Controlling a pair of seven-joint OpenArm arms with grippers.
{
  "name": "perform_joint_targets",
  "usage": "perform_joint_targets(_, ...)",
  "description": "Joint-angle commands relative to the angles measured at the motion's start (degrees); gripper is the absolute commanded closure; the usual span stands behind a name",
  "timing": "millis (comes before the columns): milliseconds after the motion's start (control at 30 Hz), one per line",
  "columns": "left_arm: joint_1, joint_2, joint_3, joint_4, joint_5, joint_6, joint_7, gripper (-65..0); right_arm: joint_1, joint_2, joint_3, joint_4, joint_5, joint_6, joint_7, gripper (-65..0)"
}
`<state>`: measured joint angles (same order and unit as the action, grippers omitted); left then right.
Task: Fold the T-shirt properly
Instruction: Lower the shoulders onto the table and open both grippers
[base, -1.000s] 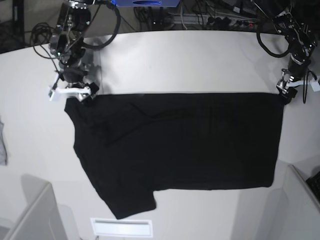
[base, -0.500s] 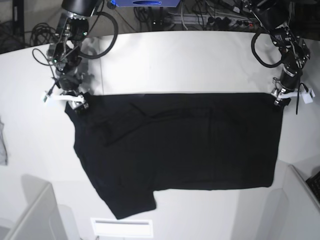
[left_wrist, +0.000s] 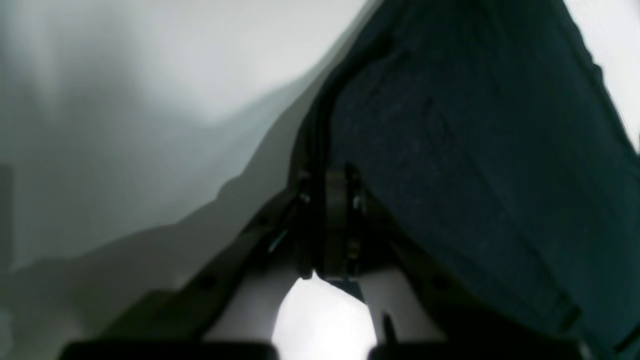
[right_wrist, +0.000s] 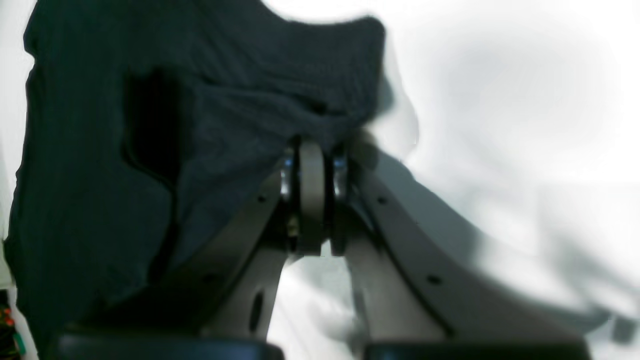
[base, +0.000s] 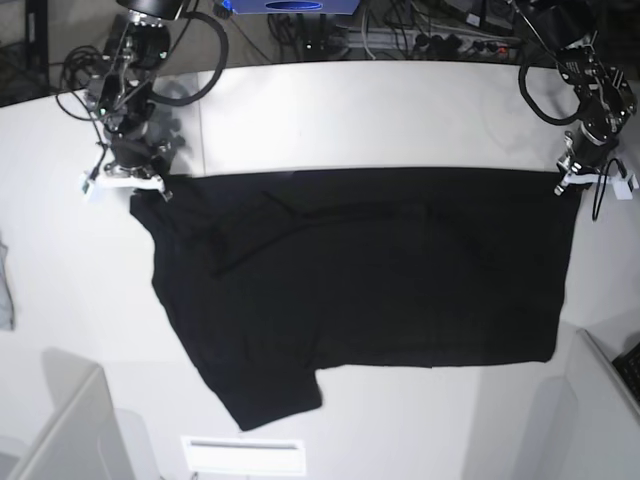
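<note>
- The large black short-sleeved cloth T-shirt is lying spread on the white round-edged table, plain face up, its far edge running straight between my two arms and one sleeve trailing toward the near side.
- I am seeing the far edge pulled taut and raised a little at both ends, so the cloth is sagging from two pinned corners, not resting flat there.
- My left gripper, on the right side of the base view, is clamped fully down on the far corner of the shirt; the left wrist view is showing its jaws pressed together with a dark fold of fabric running up from between them.
- My right gripper, on the base view's left side, is likewise closed tight on the opposite far corner, with bunched cloth gathered just above the jaws in its wrist view.
- I am judging the shirt light, limp and not at all stiff: it will drape, stretch and wrinkle, and a thin pinch could slip out.
- The corners and hem seams look like the best holds, since doubled fabric there gives the jaws more to bite.
- I am expecting that both ends must travel together, or the body will skew.
- A small grey cloth scrap is sitting at the table's left edge, well apart.
</note>
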<state>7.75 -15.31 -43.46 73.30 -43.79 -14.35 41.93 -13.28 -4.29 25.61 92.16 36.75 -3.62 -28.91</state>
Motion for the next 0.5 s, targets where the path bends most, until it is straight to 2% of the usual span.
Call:
perform_joint_targets(0, 0.38, -1.7, -0.45, 2.7, -0.47, 0.33, -1.8, 0.0, 0.49, 0.47, 0.11, 2.48, -0.14, 0.06, 1.52, 0.0)
perform_joint_targets(200, 6.19, -1.61, -0.89, 8.94, -0.83, 0.33, -0.31, 0.0, -2.85, 0.38, 0.2, 10.74, -0.22, -0.03, -7.01, 0.0)
perform_joint_targets(333, 8.3, -1.17, -0.89, 9.3, -0.74, 0.33, 0.49, 0.0, -3.91, 0.38, 0.9, 10.65, -0.22, -0.38, -7.89, 0.0)
perform_joint_targets(467, 11.2, -0.56, -0.98, 11.93, -0.91, 0.33, 0.4, 0.0, -6.46, 0.47, 1.08, 11.97, -0.22, -3.02, -7.89, 0.0)
